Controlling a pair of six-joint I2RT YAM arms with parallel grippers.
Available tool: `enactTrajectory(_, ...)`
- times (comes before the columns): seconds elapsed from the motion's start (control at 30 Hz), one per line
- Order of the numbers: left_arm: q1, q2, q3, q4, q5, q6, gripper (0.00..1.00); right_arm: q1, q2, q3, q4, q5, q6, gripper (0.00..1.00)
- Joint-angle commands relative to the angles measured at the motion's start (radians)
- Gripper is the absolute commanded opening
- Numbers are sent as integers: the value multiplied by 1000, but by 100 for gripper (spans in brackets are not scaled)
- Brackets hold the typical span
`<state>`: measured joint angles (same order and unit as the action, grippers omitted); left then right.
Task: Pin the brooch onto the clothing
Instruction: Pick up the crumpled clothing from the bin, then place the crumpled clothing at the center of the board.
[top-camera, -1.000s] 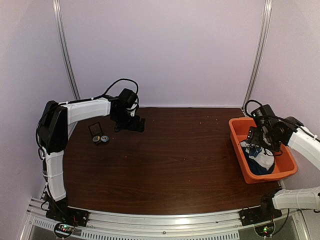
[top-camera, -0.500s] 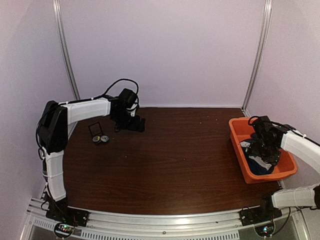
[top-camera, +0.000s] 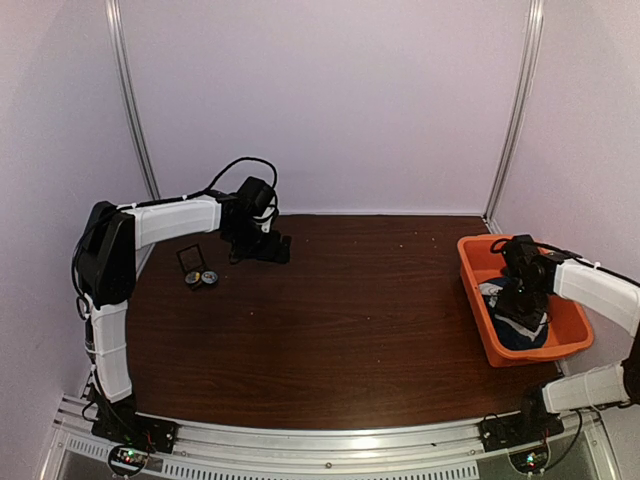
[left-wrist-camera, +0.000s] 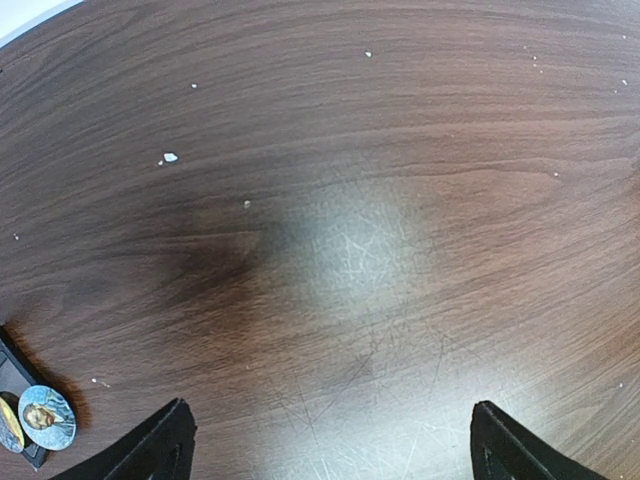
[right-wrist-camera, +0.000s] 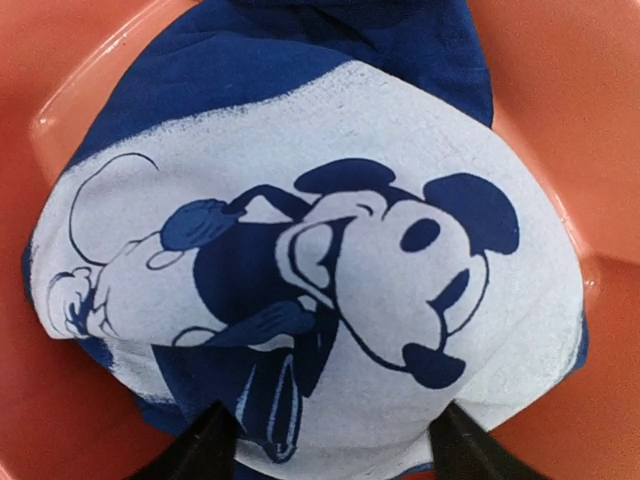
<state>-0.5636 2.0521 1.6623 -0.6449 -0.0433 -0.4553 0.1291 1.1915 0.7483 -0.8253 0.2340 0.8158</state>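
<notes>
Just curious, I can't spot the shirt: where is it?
In the top view, the shirt lies bunched inside the orange tub at the table's right edge.

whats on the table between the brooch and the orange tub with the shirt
Nothing: in the top view the table is bare dark wood from the brooch across to the orange tub, save a few pale specks.

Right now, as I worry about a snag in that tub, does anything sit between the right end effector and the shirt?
Nothing visible does. The right end effector hangs inside the tub, directly over the shirt, fingers spread. The tub's walls only ring the shirt's sides.
</notes>
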Motion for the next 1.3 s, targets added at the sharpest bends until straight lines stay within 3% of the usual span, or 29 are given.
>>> enactTrajectory(0.0, 7, -31, -6, 27, 12, 4, 98, -6, -52, -23, 24, -10, -12, 50)
enactTrajectory(0.17, 6, -32, -6, 27, 14, 4, 98, -6, -94, 5, -2, 18, -33, 0)
enactTrajectory(0.6, 7, -38, -3, 30, 28, 6, 98, -5, -244, 205, 18, 25, -163, 0)
enactTrajectory(0.83, 5, -46, -11, 50, 43, 12, 98, 20, -206, 488, 23, 4, -281, 0)
enactTrajectory(1.03, 5, -64, -26, 71, 43, 12, 98, 104, -140, 727, 43, -37, -376, 0)
enactTrajectory(1.27, 6, -80, -45, 99, 43, 10, 98, 303, -32, 933, 66, -75, -484, 0)
